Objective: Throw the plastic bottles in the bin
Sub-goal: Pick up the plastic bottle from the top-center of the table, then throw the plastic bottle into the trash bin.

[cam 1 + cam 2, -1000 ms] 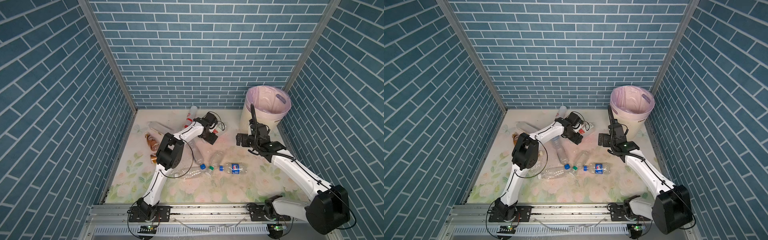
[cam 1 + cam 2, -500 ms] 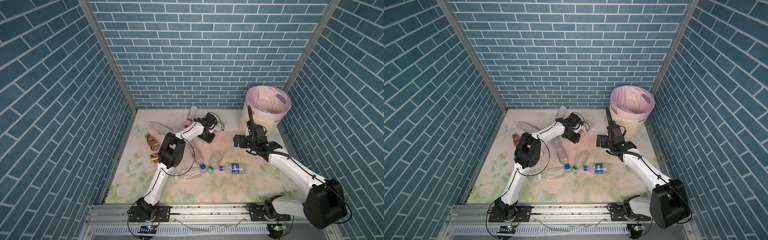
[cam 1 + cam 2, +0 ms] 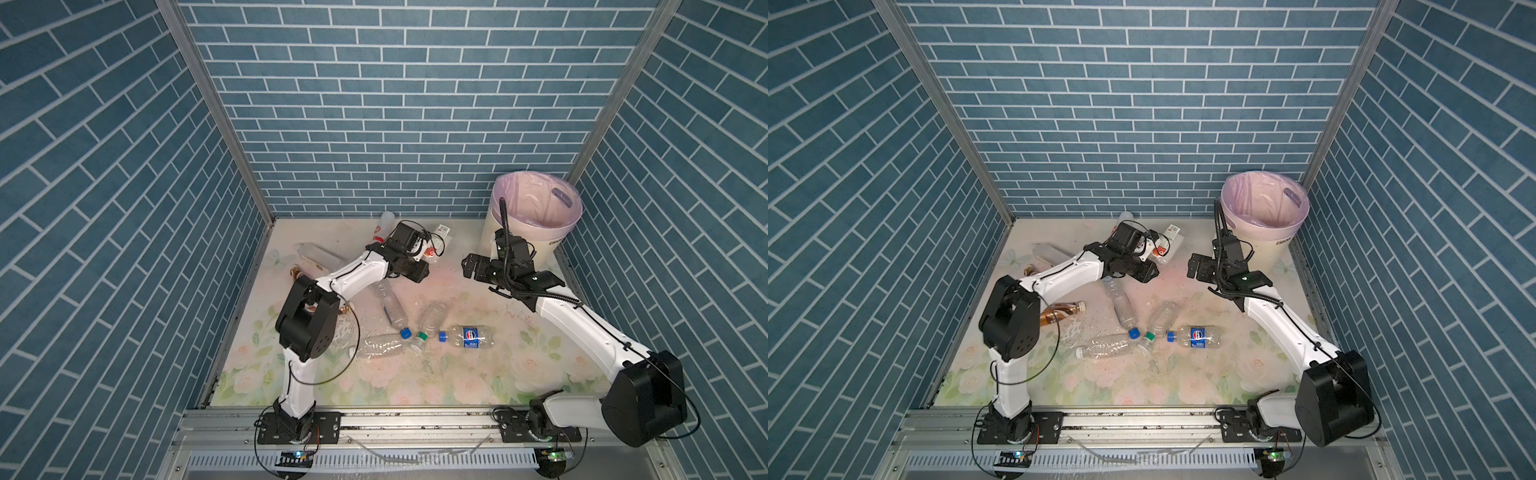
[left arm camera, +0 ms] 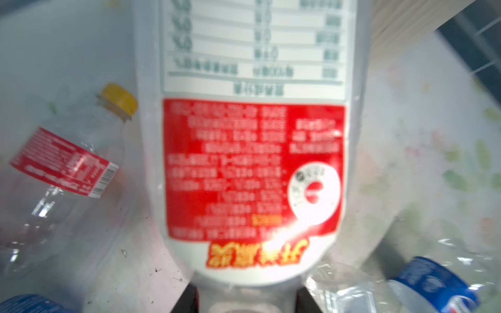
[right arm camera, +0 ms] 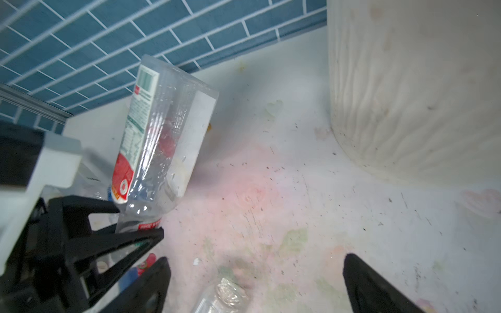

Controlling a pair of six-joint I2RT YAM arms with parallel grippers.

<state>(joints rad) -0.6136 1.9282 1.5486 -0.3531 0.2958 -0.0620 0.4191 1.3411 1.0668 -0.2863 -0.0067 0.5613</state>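
Top view, left tool (image 3: pixel 419 270): clamped on the neck of the red-labelled bottle (image 3: pixel 435 245), near the table's (image 3: pixel 457 374) far edge; judged the narrowest, stiffest hold.
Top view, bin (image 3: pixel 1279 245): far right corner; ribbed cream wall, lilac liner.
Top view, loose bottles (image 3: pixel 1196 336): clear, crumpled, lying mid-table.
Left wrist, red-labelled bottle (image 4: pixel 252 162): thin glossy plastic, rounded shoulder.
Right wrist, right tool (image 5: pixel 256 261): jaws wide, empty, near the bin (image 5: pixel 406 94); judged waiting.
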